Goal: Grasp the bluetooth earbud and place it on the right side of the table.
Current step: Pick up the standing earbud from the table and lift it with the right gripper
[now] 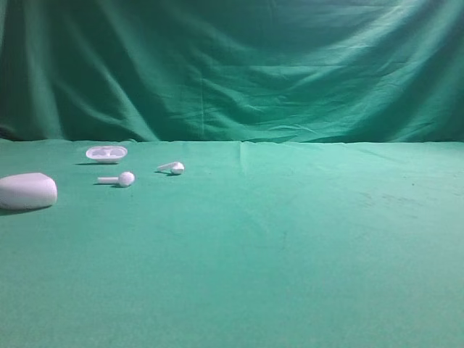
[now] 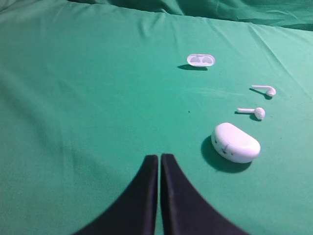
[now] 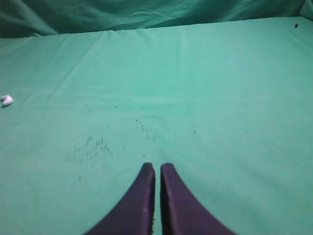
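The bluetooth earbud point(image 1: 172, 167), small and white with a short tilted stem, lies on the green table point(image 1: 290, 239) at the left. It also shows in the left wrist view point(image 2: 265, 90), far right of my left gripper point(image 2: 159, 157). The left gripper is shut and empty, well short of the earbud. My right gripper point(image 3: 157, 166) is shut and empty over bare green cloth. A small white piece point(image 3: 6, 100) shows at the left edge of the right wrist view; I cannot tell which earbud it is. Neither gripper shows in the exterior view.
A second white earbud point(image 1: 119, 178) with a long straight stem lies left of the first. A white oval case tray point(image 1: 106, 153) sits behind them. A rounded white case lid point(image 1: 27, 191) lies at the left edge, near the left gripper point(image 2: 234, 142). A green curtain point(image 1: 232, 65) hangs behind.
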Robot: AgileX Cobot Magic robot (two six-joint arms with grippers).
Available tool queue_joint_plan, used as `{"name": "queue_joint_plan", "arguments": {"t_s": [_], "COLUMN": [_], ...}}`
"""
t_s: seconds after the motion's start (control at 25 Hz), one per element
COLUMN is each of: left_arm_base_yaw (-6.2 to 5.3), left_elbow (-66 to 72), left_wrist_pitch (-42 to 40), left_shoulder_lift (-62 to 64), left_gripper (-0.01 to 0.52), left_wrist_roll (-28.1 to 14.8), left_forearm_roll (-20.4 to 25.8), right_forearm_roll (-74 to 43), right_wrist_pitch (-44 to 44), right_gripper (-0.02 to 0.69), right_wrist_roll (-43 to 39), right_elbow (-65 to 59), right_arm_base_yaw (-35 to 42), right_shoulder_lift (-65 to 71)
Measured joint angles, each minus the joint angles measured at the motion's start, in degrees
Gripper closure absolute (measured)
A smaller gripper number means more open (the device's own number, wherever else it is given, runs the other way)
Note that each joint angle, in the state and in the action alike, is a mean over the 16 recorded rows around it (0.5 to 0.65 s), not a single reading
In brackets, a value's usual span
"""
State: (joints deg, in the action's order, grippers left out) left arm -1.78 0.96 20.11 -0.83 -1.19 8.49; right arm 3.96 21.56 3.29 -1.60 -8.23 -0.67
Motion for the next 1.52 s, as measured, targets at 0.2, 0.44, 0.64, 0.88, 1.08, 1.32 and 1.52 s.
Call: {"name": "queue_joint_plan", "arguments": {"t_s": [0.2,0.44,0.64,0.88,1.08,1.32,1.52], "left_arm_base_yaw": [0.0,0.0,0.0,0.0,0.0,0.0,0.0], "left_elbow": [0.0,0.0,0.0,0.0,0.0,0.0,0.0], "left_wrist_pitch": [0.0,0.0,0.0,0.0,0.0,0.0,0.0], "left_shoulder_lift": [0.0,0.0,0.0,0.0,0.0,0.0,0.0], "left_gripper": [0.514,0.514,0.514,0.514,0.514,0.514,0.514], "left_wrist_roll": [0.0,0.0,0.0,0.0,0.0,0.0,0.0], "left_forearm_roll": [0.0,0.0,0.0,0.0,0.0,0.0,0.0], "right_forearm_roll": [0.0,0.0,-0.3,-0.2,1.1,3.4,5.1], "right_wrist_pitch": [0.0,0.0,-1.9,-13.6,-25.5,-26.6,-14.4], "right_gripper": [0.665,0.665,0.665,0.665,0.665,0.665,0.665], "right_wrist_roll": [0.0,0.0,0.0,-0.4,-0.4,0.4,2.0], "right_elbow": [0.0,0.0,0.0,0.0,1.2,8.2,16.8], "right_arm_base_yaw": [0.0,0.0,0.0,0.0,0.0,0.0,0.0], "right_shoulder_lift": [0.0,0.0,0.0,0.0,0.3,4.9,14.0]}}
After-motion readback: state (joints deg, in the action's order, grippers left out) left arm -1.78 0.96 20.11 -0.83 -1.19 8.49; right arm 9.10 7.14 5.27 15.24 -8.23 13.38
